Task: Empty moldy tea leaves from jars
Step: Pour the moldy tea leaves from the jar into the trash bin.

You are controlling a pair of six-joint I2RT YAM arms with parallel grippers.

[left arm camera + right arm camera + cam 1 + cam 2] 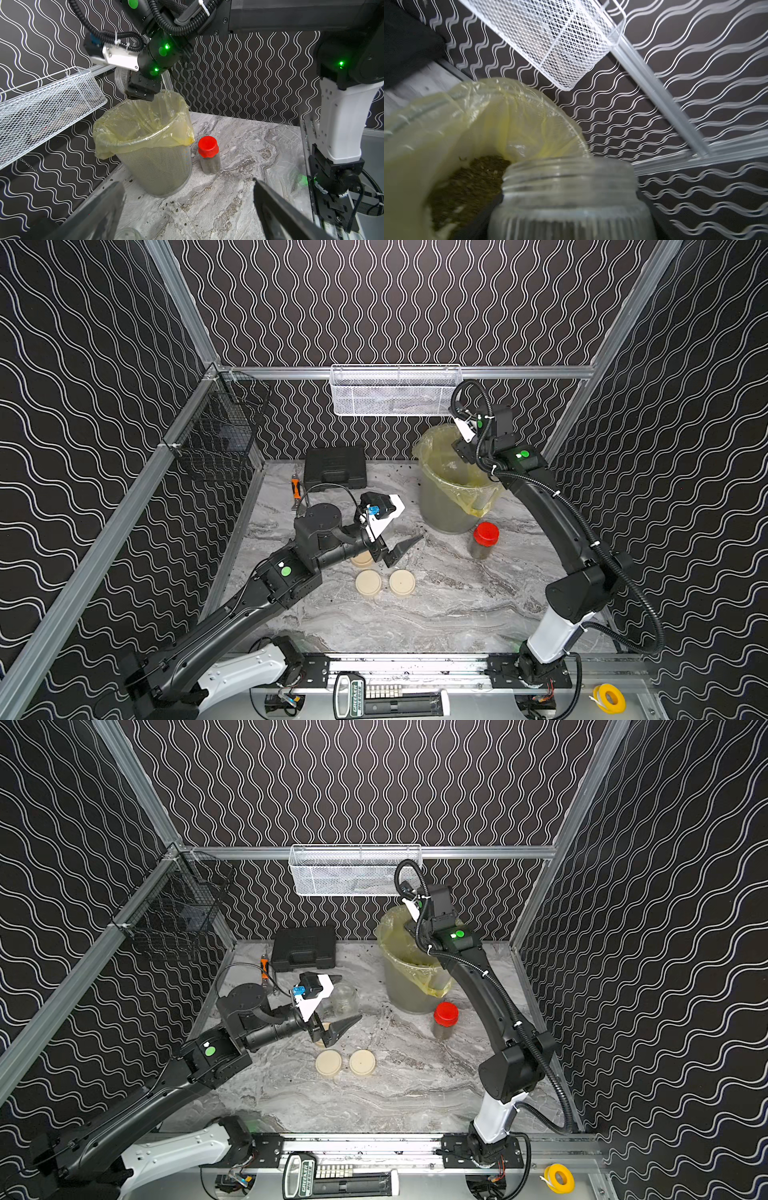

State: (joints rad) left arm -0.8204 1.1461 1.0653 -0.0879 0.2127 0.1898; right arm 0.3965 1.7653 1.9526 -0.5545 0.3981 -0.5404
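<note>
My right gripper (462, 446) hangs over the bucket lined with a yellow bag (451, 485), shut on a lidless clear jar (566, 199) that is tilted towards the bag and looks empty. Dark tea leaves (467, 182) lie in the bag. My left gripper (343, 1002) is open, low over the table, with its fingers on either side of another lidless clear jar (345, 999). The fingers stand apart from the glass. A slim red-lidded jar (484, 539) with dark leaves inside stands beside the bucket. Three cream lids (368, 583) lie on the table, one partly under the left wrist.
A black case (334, 467) and an orange-handled tool (296, 485) lie at the back. On the back wall hangs a white mesh basket (395, 391), just above the right wrist. A black wire basket (216, 439) is on the left wall. Dark specks (168, 205) dot the marble table.
</note>
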